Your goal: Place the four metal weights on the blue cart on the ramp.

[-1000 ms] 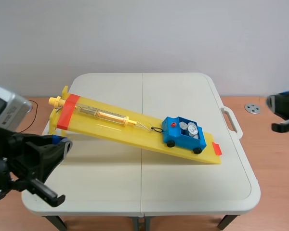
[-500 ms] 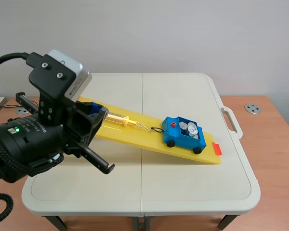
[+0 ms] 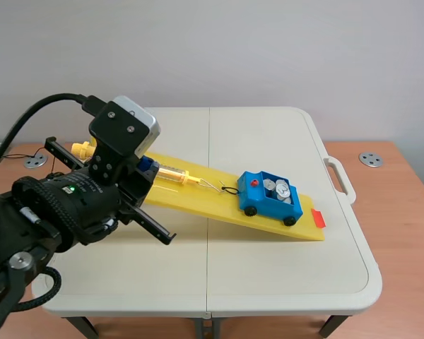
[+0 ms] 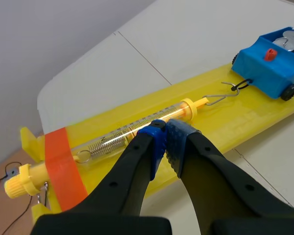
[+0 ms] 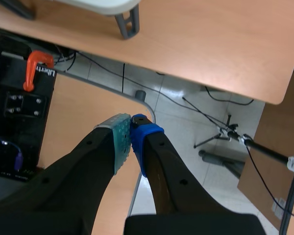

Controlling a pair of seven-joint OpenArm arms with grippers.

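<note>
**LOADED CART ON INCLINE: HAZARDS AND ARM POSITIONS**

**Item 1, metal weights** (image 3: 278,188): Silver discs heaped in the tray of the blue cart (image 3: 267,200). They overlap, so a count of 4 cannot be confirmed. The placing step looks done or close to it.

**Item 2, cart:** Sits on the lower part of the yellow ramp (image 3: 212,203), above the orange end tab (image 3: 318,219). It is tethered uphill to the wire hook (image 4: 220,96) of the spring scale (image 4: 137,128).

**Hazard 1:** The hook appears to be the only restraint. A knock to the scale or ramp could unseat it. The cart would then roll down to the tab and could tip discs onto the table (image 3: 283,268).

**Hazard 2:** The discs lie loose and piled. A jolt to the ramp could shed one over the tray wall.

**Hazard 3:** The likeliest source of either knock is the left arm (image 3: 63,208), which is bulky and close above the ramp's upper half.

**Item 3, left jaws:** Closed pad to pad, holding nothing. The blue pads (image 4: 176,139) hang over the scale's clear tube, beside its yellow collar. Contact with the tube cannot be told. The arm is raised and angled down toward the ramp, well apart from the cart.

**Item 4, right jaws:** Closed on nothing, the pads (image 5: 120,142) meeting. They point down at the floor (image 5: 186,112), off the table. The right arm is absent from the scene view.
</note>
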